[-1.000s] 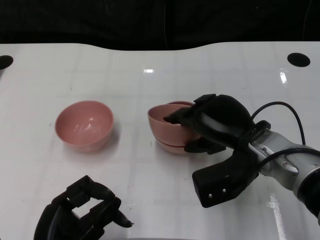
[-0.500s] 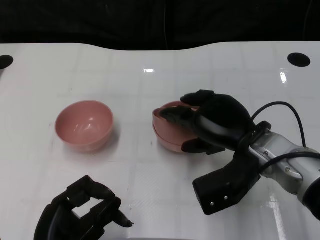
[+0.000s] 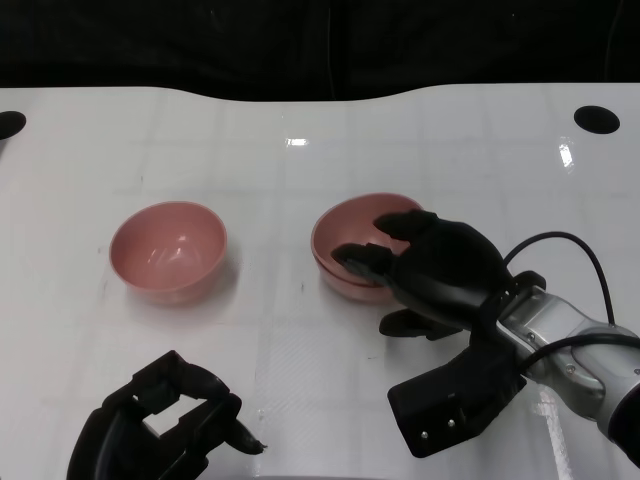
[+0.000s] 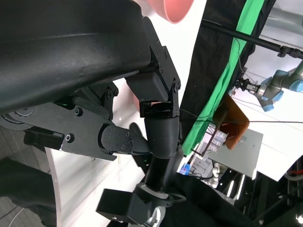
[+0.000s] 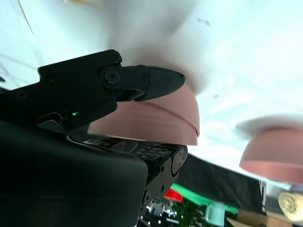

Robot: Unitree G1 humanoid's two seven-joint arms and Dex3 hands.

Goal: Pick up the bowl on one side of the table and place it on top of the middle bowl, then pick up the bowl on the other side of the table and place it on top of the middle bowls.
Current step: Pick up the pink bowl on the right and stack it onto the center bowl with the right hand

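Note:
Two pink bowls sit nested in the middle of the white table [image 3: 300,340]; the upper one sits tilted. My right hand [image 3: 435,265] is at its near right side, with fingertips [image 3: 365,255] over the rim and the thumb apart on the table. The right wrist view shows the stack [image 5: 151,125] under one raised finger [image 5: 151,80], with nothing gripped. A single pink bowl [image 3: 168,250] stands upright on the left and also appears in the right wrist view [image 5: 274,151]. My left hand [image 3: 160,430] lies at the near left edge, loosely curled and holding nothing.
Round black holes mark the table's far right [image 3: 597,118] and far left [image 3: 8,124] corners. A black cable [image 3: 560,215] loops over my right forearm. The left wrist view shows a pink bowl [image 4: 173,9] beyond my left hand [image 4: 94,94], with green cloth and equipment past the table.
The bowl carried by my right hand has dropped into the middle bowl but sits tilted. The fingers have opened wider but are still over its rim, and the hand has barely moved. The left hand has not moved.

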